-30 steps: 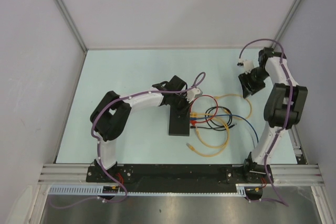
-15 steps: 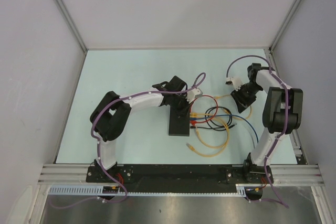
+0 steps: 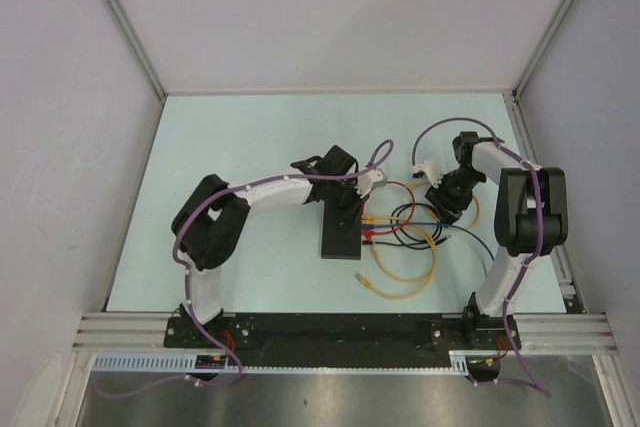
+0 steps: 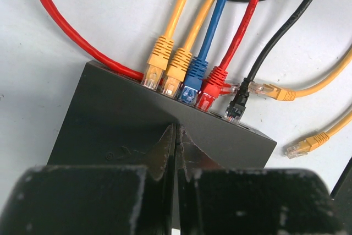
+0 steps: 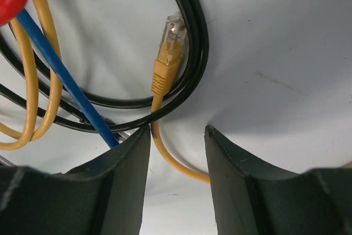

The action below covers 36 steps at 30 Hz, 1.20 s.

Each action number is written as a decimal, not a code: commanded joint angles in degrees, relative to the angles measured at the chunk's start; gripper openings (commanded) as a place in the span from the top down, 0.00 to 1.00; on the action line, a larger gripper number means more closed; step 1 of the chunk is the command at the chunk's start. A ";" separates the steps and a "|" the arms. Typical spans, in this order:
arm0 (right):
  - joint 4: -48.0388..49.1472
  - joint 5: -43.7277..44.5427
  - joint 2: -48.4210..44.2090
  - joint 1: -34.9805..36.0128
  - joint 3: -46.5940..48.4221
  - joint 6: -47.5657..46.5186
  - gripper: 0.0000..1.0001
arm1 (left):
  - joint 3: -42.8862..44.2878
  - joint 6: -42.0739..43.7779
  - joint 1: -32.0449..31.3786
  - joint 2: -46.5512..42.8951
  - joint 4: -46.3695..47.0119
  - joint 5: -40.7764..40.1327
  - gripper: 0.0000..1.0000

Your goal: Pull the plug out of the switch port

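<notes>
Left gripper (image 4: 175, 136), closed tight, is resting on the switch (image 4: 110, 119) at frame bottom — right gripper (image 5: 177, 136), half-parted, is hovering over a yellow plug (image 5: 168, 53).

The flat black switch (image 3: 340, 234) lay on the table (image 3: 250, 137); two yellow, blue, red and black plugs (image 4: 193, 81) sat along one edge.
</notes>
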 commanded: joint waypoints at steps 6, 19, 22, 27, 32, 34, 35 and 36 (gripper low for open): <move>2.09 2.25 -1.66 1.05 -5.25 -5.62 0.57 | -1.61 2.01 -0.73 0.36 -2.95 -2.44 0.96; -2.47 12.35 -15.09 -2.38 -12.73 -29.69 1.00 | -1.61 1.75 -0.73 0.71 -2.60 -2.26 0.96; -5.54 14.72 -19.06 -3.08 -12.12 -39.54 1.00 | -1.43 1.48 -0.73 0.97 -2.42 -2.00 0.96; -3.99 20.44 -17.93 -3.08 -10.54 -45.36 1.00 | -1.61 1.48 -0.81 0.62 -2.34 -2.17 0.96; -10.01 15.19 -13.01 -3.79 0.07 -45.01 1.00 | -2.49 2.01 -0.73 -0.35 -2.51 -2.79 0.96; -20.38 12.11 -10.73 -3.09 6.39 -44.14 1.00 | -2.66 2.27 -0.82 -0.35 -2.60 -2.79 0.96; -22.76 12.53 -10.72 -1.69 6.34 -44.30 1.00 | -2.66 2.27 -0.82 -0.35 -2.69 -2.87 0.96; -25.74 15.14 -11.24 -1.24 5.56 -45.44 1.00 | -2.40 2.27 -0.82 -0.17 -2.69 -2.79 0.96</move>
